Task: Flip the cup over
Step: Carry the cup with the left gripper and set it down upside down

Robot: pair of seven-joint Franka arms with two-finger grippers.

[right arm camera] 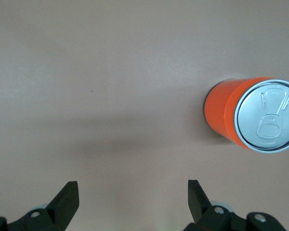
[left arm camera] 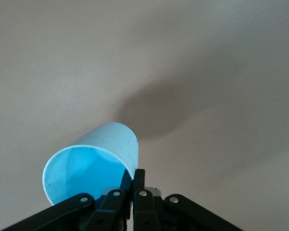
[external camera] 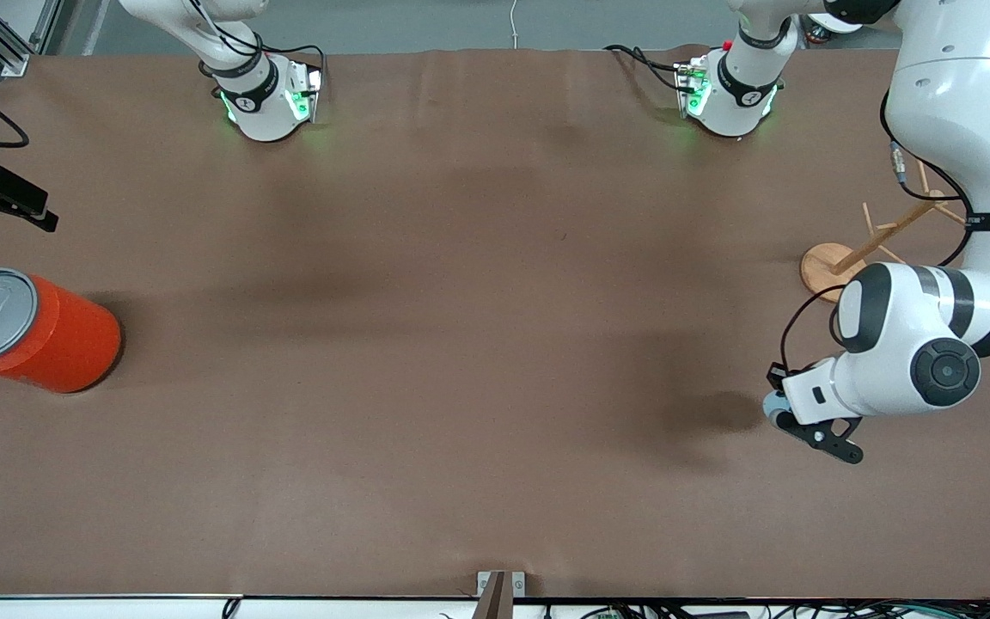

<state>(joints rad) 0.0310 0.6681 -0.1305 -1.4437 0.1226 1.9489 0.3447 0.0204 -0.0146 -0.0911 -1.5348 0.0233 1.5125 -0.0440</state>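
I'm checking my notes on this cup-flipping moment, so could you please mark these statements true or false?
1. The left hand is shut on the rim of the cup. True.
2. The cup stands upright on the table. False: it is held tilted above the table, its open mouth showing in the left wrist view.
3. The right hand is open and holds nothing. True.
4. The orange canister lies on its side. False: it stands upright, grey lid on top.
5. A wooden rack stands toward the left arm's end of the table. True.
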